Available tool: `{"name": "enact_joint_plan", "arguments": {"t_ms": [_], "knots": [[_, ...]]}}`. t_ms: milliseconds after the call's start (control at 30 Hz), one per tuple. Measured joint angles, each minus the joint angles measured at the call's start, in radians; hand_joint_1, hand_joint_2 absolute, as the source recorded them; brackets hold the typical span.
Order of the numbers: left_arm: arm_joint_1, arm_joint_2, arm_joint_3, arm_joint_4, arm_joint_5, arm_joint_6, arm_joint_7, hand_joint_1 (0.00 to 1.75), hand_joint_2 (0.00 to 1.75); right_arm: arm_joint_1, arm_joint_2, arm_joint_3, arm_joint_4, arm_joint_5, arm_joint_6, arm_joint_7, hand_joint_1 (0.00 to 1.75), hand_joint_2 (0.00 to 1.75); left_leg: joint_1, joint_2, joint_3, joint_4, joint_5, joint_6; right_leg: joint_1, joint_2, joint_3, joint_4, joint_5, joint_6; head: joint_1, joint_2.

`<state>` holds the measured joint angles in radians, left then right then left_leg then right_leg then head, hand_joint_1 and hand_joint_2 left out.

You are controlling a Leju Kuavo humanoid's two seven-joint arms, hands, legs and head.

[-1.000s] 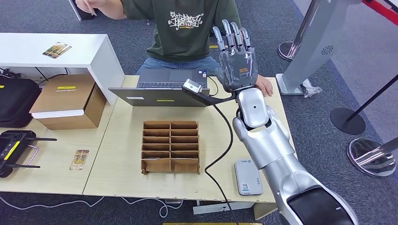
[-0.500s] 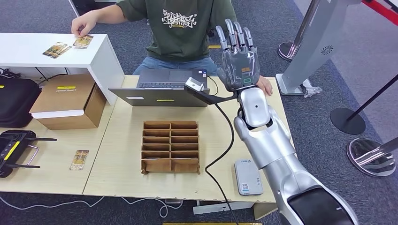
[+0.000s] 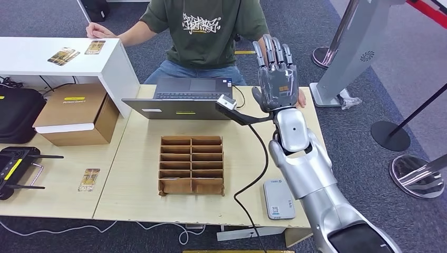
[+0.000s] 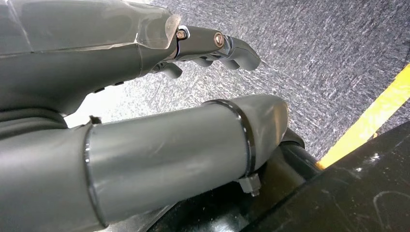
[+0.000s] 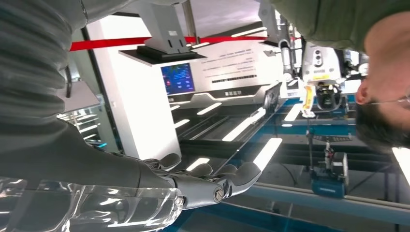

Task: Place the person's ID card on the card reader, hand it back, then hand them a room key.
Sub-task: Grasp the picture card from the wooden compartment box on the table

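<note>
Up at upper right, our right hand [image 3: 278, 79] is raised, fingers straight, holding nothing. Left hand [image 4: 145, 58] hangs empty, fingers loose. Reader [image 3: 278, 198] sits lower right; cards [image 3: 94, 47] on the upper-left white shelf [image 3: 63, 66].

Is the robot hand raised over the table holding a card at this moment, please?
No, the right robot hand is raised with fingers spread and nothing in it.

On the wooden table [image 3: 137, 200] you see a brown slotted organizer [image 3: 192, 165] and, behind it, a grey laptop [image 3: 182, 99]. A cardboard box [image 3: 76, 113] sits to its left, beside a black controller [image 3: 16, 166].
</note>
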<state>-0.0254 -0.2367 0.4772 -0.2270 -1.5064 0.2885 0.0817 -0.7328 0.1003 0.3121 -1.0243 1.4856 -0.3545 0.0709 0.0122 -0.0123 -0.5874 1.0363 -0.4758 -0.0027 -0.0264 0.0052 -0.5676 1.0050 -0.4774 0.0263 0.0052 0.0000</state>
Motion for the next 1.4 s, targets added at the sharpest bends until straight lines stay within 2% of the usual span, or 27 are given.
{"name": "enact_joint_plan", "arguments": {"t_ms": [300, 600, 1100, 1400], "knots": [[0.002, 0.004, 0.007, 0.0, 0.013, 0.002, 0.006, 0.0, 0.0, 0.181, -0.09, -0.05, -0.166, 0.0, -0.014, 0.034, 0.0, 1.75, 0.0, -0.001, -0.001, 0.0, 0.0, 0.0, 0.0, 0.0, 0.0, 0.0, 0.0, 0.0, 0.0, 0.0], [0.006, 0.004, 0.033, 0.0, 0.027, 0.008, 0.008, 0.0, 0.0, 0.398, -0.126, -0.099, -0.363, 0.002, -0.016, 0.052, 0.0, 1.75, 0.0, -0.001, -0.001, 0.0, -0.001, 0.0, 0.0, 0.0, -0.001, 0.0, 0.0, 0.0, 0.0, 0.0], [0.006, 0.001, 0.063, 0.0, 0.025, -0.003, 0.019, 0.0, 0.0, 0.704, -0.116, -0.135, -0.587, 0.003, -0.002, 0.079, 0.0, 1.75, 0.0, -0.001, -0.002, 0.0, -0.001, 0.0, 0.0, -0.001, -0.001, 0.0, -0.001, 0.0, 0.0, 0.0], [0.006, -0.002, 0.082, -0.001, 0.03, -0.003, 0.016, 0.0, 0.0, 0.781, -0.078, -0.121, -0.631, 0.008, -0.02, 0.071, 0.0, 1.75, 0.0, 0.0, -0.002, -0.001, -0.001, 0.0, 0.0, -0.001, -0.001, 0.0, -0.001, 0.0, 0.0, 0.0]]}}
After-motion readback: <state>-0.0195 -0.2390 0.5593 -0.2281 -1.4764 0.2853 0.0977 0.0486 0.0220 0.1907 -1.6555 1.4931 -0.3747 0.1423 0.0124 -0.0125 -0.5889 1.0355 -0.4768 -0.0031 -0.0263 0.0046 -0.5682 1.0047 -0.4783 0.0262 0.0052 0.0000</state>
